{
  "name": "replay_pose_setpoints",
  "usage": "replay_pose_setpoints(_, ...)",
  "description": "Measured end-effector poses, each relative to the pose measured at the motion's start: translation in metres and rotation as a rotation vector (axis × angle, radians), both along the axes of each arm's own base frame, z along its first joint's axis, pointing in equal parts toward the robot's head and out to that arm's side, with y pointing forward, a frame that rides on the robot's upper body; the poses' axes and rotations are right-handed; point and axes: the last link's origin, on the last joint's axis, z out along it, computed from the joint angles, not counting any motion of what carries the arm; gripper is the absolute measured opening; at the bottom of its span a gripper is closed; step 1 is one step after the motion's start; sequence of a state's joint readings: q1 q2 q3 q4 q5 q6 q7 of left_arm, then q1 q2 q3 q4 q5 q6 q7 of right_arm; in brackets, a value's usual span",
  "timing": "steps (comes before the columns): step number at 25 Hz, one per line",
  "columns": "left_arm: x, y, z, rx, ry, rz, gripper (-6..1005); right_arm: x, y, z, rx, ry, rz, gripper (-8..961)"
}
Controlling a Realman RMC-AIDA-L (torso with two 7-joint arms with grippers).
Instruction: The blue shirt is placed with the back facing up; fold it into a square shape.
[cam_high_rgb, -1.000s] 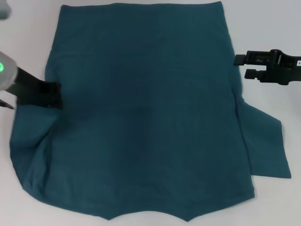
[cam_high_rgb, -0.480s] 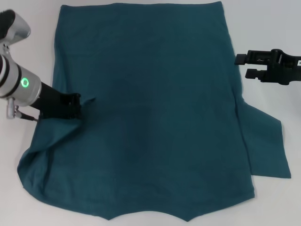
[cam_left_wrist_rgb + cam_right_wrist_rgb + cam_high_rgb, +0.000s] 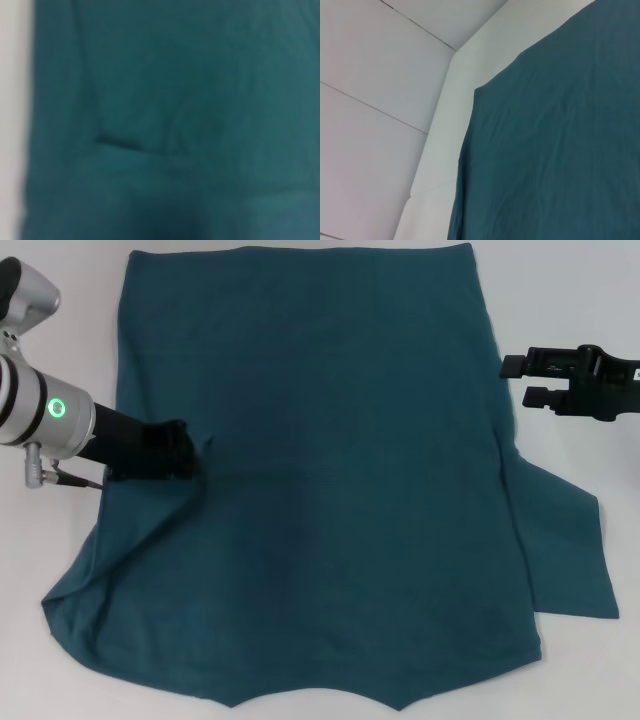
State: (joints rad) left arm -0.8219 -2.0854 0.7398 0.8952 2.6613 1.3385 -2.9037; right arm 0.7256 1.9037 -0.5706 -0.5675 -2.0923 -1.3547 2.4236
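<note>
The blue shirt point(image 3: 330, 460) lies spread back-up on the white table point(image 3: 60, 350), hem at the far side and collar notch at the near edge. My left gripper point(image 3: 192, 455) is shut on the shirt's left sleeve and holds it lifted over the left part of the body, so the cloth slopes from the gripper down to the near-left corner. In the left wrist view, the shirt point(image 3: 200, 100) fills the frame with a crease across it. The right sleeve point(image 3: 565, 550) lies flat. My right gripper point(image 3: 520, 380) hovers open over the table just off the shirt's right edge.
White table surface borders the shirt on the left, right and near sides. The right wrist view shows the shirt's far corner point(image 3: 560, 150), the table edge point(image 3: 440, 150) and a pale wall behind it.
My left gripper has moved right from the shirt's left edge over its body, dragging the left sleeve along and folding it inward. The right arm has not moved.
</note>
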Motion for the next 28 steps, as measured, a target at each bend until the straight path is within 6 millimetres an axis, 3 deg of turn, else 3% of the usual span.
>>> replay_pose_setpoints(6, 0.002, -0.005, 0.001, -0.038, -0.015, -0.079, 87, 0.0, 0.0, 0.001, 0.002, -0.002, -0.001, 775)
replay_pose_setpoints(11, -0.005, -0.016, 0.023, 0.053, -0.136, -0.198, 265, 0.0, 0.001, 0.002, 0.004, -0.002, -0.001, 775)
replay_pose_setpoints(17, -0.026, -0.035, 0.041, 0.119, -0.216, -0.312, 498, 0.0, 0.0, 0.005, -0.011, -0.024, 0.024, 775)
replay_pose_setpoints(19, -0.03, -0.049, 0.039, 0.093, -0.211, -0.439, 739, -0.002, -0.002, 0.007, -0.023, -0.044, 0.058, 775)
replay_pose_setpoints(22, -0.038, -0.079, 0.026, 0.028, -0.184, -0.673, 768, -0.002, -0.004, 0.012, -0.035, -0.071, 0.096, 775)
replay_pose_setpoints(28, -0.048, -0.11, 0.014, -0.001, -0.184, -0.827, 827, 0.0, -0.009, 0.027, -0.028, -0.121, 0.154, 775)
